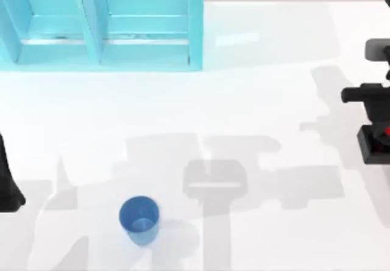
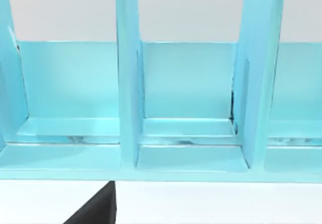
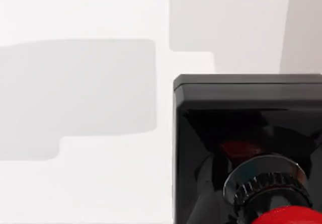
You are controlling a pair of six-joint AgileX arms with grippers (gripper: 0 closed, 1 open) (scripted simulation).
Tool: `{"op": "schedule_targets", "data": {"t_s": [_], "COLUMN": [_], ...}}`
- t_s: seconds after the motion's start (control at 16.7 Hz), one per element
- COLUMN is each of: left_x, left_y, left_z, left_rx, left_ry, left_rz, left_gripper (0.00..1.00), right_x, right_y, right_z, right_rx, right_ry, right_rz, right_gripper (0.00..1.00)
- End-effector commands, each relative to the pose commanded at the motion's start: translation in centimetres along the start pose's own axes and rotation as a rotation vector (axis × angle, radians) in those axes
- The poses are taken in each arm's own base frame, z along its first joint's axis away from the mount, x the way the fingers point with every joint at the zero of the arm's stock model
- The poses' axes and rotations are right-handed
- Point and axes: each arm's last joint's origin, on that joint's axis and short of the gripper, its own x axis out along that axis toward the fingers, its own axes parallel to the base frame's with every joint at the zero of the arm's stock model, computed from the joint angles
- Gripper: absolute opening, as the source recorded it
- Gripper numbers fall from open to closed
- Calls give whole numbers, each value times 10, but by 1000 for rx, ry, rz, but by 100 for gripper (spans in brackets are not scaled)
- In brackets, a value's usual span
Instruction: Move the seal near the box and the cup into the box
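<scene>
Now | right gripper (image 1: 382,109) at 3 o'clock over seal (image 1: 373,142), fingers' state unclear | descend square on red knob | cup (image 1: 139,219) at 6-7 o'clock | box (image 1: 100,24) at 11 o'clock | left arm parked at 9 o'clock

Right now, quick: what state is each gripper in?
Left gripper: at the table's left edge, cannot be told.
Right gripper: at the table's right edge over the seal, cannot be told.

The cup (image 1: 139,220) was plain blue, the box (image 1: 100,24) light turquoise, the seal (image 3: 246,148) black with a red knob, the desk (image 1: 256,100) white.
</scene>
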Motion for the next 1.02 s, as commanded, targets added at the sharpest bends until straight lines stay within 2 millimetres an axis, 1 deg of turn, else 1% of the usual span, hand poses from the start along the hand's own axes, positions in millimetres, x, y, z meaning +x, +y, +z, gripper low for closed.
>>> {"op": "schedule_targets", "data": {"t_s": [0.12, 0.18, 0.42, 1.02], "left_x": [0, 0, 0, 0], "left_y": [0, 0, 0, 0], "left_z": [0, 0, 0, 0], "left_rx": [0, 0, 0, 0], "left_ry": [0, 0, 0, 0], "left_rz": [0, 0, 0, 0], "left_gripper": [100, 100, 100, 100], "right_x": [15, 17, 18, 18], "right_y": [0, -1, -1, -1], "right_z": [-1, -2, -2, -2], "right_rx": [0, 0, 0, 0], "right_ry": [3, 3, 3, 3], "right_rz": [-1, -1, -1, -1], "right_gripper": [0, 0, 0, 75]}}
